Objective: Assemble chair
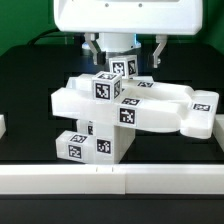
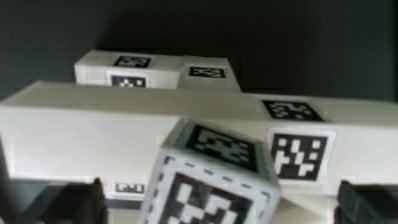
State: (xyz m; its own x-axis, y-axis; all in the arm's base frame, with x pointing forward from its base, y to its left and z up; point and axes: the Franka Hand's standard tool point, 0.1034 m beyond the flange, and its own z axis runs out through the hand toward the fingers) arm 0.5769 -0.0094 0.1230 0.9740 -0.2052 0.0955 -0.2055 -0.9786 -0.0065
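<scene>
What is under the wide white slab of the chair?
Under the wide white plastic slab sits a chunky white block with square tags, resting on the black table. How they join is hidden by the slab. The claw hangs above.

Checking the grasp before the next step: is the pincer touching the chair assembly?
No. In the exterior view the pincer straddles the top tagged block of the chair assembly, but a gap shows plainly on each side; the wrist view shows dark fingertips low down.

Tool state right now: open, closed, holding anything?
Tool: open, fingers spread wide on either side of the chair assembly; pads not touching it, holding nothing.
</scene>
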